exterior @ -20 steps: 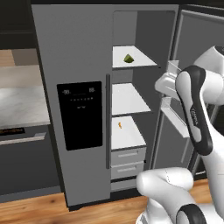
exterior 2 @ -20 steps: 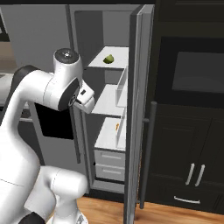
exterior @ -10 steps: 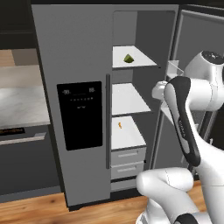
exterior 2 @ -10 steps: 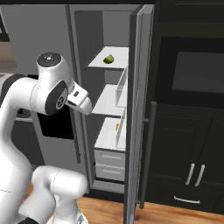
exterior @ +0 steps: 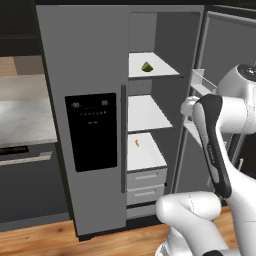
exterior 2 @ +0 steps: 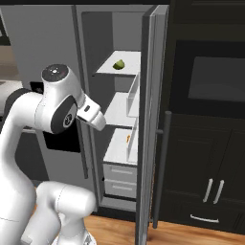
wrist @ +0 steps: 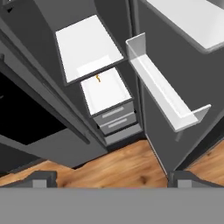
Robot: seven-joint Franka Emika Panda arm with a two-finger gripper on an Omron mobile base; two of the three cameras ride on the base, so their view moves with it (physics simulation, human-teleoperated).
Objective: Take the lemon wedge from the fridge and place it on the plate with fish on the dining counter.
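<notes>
Fridge (exterior: pixel 95 75) right door open. Lemon wedge (exterior: pixel 146 66) untouched on top shelf (exterior: pixel 160 70). Jaws released, spread wide, empty, well below and apart from wedge, aimed down toward drawers (wrist: pixel 114 118). Reach, grasp, carry to plate all left.

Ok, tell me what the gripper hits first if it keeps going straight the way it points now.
Probably the wooden floor just in front of the fridge drawers. The open gripper points downward, nowhere near the lemon wedge. Depth is uncertain.
</notes>
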